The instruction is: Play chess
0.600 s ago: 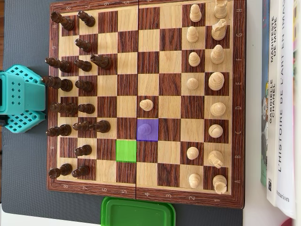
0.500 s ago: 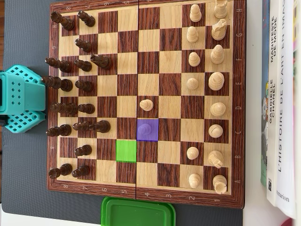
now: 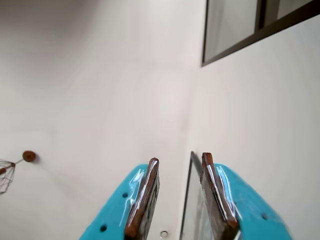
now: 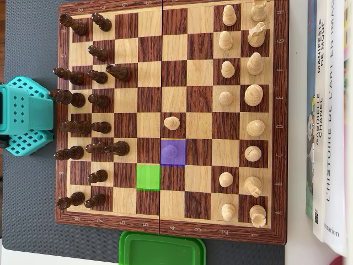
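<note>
In the overhead view a wooden chessboard [image 4: 171, 118] lies with dark pieces [image 4: 77, 99] along its left side and light pieces [image 4: 242, 99] along its right. A purple-tinted square holds a pawn [image 4: 172, 150]. An empty square [image 4: 148, 176] is tinted green. A light pawn [image 4: 172, 122] stands near the middle. The teal arm [image 4: 22, 116] sits off the board's left edge. In the wrist view my gripper [image 3: 180, 158] points up at a pale wall, open and empty, with teal jaws and brown pads [image 3: 145, 195].
A green plastic container [image 4: 161, 248] sits just below the board's bottom edge. Books [image 4: 331, 121] lie along the right side. The wrist view shows a dark window frame [image 3: 235, 40] and a small wall fixture [image 3: 28, 156].
</note>
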